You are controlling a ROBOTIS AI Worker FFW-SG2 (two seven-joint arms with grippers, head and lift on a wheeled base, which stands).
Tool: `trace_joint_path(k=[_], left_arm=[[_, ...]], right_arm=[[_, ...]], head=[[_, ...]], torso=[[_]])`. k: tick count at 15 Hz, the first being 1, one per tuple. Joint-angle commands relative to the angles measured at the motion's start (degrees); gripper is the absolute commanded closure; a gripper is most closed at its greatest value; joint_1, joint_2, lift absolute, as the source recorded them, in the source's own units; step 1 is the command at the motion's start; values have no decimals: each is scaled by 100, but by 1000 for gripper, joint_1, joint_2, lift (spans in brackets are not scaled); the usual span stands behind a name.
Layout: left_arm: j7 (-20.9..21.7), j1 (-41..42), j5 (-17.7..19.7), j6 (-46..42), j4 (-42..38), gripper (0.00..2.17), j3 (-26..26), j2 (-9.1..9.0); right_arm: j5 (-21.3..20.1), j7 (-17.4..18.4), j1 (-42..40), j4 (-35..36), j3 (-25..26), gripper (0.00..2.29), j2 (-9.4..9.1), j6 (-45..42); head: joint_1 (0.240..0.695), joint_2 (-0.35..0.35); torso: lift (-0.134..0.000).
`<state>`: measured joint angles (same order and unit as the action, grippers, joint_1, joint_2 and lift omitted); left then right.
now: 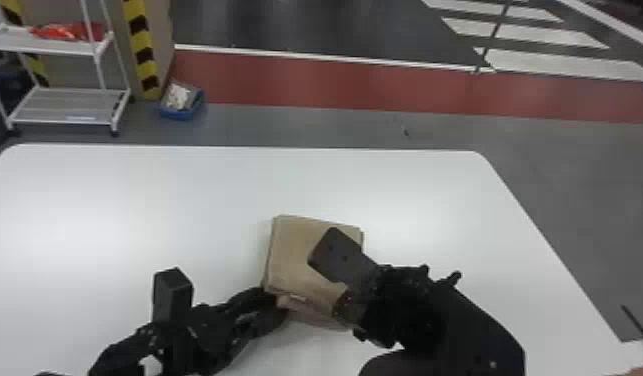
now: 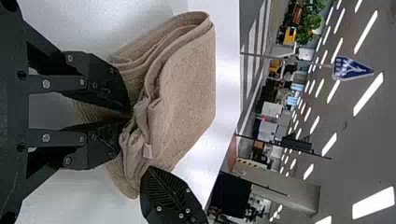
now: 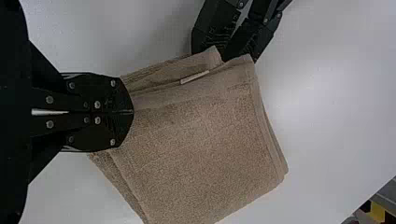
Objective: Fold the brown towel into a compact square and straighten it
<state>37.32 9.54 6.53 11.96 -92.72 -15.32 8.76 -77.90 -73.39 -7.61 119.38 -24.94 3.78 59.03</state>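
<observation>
Pinching the towel point(image 1: 292, 250) by its near-left corner, the left gripper point(image 1: 277, 302) had the bulk beyond it, the right gripper point(image 3: 132, 112) closed at the near-right.

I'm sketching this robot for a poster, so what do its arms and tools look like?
The left arm and right arm are black and jointed, each carrying a dark, blocky housing. The left tool and right tool are black too, with tapering fingers dotted with silvery screws and finely ribbed in places.
</observation>
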Motion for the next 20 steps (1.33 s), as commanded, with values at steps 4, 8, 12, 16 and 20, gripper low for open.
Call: trace_joint_path(k=[4,8,12,16,20], left_arm=[[-41,21,68,241,-26,22,231,11],[-305,-93,420,435,-79,22,671,-6],[-278,-84,771,435,-308,80,662,-41],[196,-14,780,329,-589,2088,416,11],[460,-155,446,66,-264,2094,38,-33]], right_arm=[[-6,132,23,-143,-107,1784,-35,0],[-6,140,40,-178,-116,1784,-35,0],[-6,167,84,-275,-160,1784,-79,-18],[-23,167,128,-345,-186,1784,-79,-18],[-41,167,155,-371,-221,1784,-123,-35]], head=[[695,-157],[695,-110],[695,-77],[695,-91],[695,-142]], torso=[[-124],[-124],[-124],[-124],[-124]])
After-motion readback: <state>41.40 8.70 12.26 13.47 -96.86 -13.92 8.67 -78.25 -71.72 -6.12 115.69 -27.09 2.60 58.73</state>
